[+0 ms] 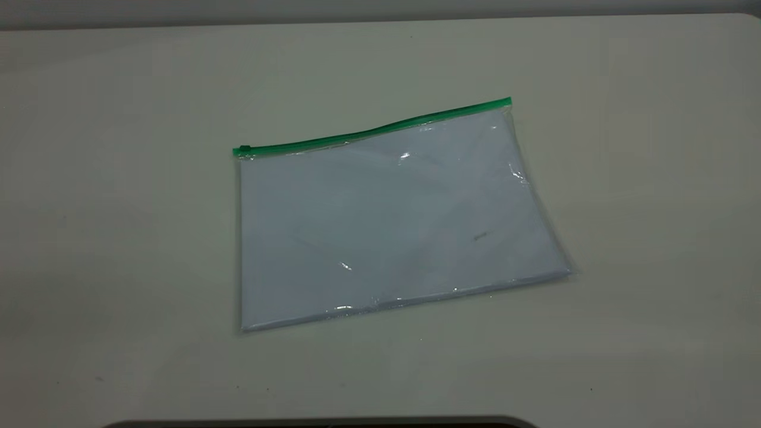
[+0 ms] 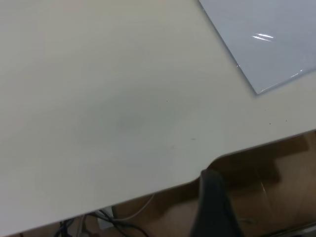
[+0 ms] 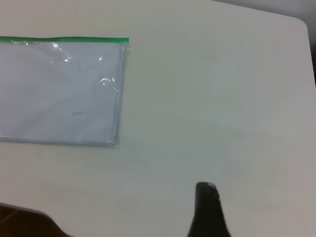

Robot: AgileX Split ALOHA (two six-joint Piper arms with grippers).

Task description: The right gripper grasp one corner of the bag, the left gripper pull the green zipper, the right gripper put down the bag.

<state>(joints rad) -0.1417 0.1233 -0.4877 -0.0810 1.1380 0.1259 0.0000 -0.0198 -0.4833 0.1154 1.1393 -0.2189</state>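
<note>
Clear bag (image 1: 392,226), green zipper (image 1: 371,132) closed.

No legible text, labels, brands or numbers in any view. The clear plastic bag (image 1: 392,232) with pale sheets inside shows one small dark mark toward its right side, too small to read.

The bag (image 1: 392,226) lies flat on the table (image 1: 119,208), near the middle of the exterior frame, well apart from every edge. Its zipper (image 1: 371,131) runs along the upper edge, climbing toward the upper right, with the slider (image 1: 244,148) at the left end. My grippers sit outside that frame; nothing touches the bag.
</note>
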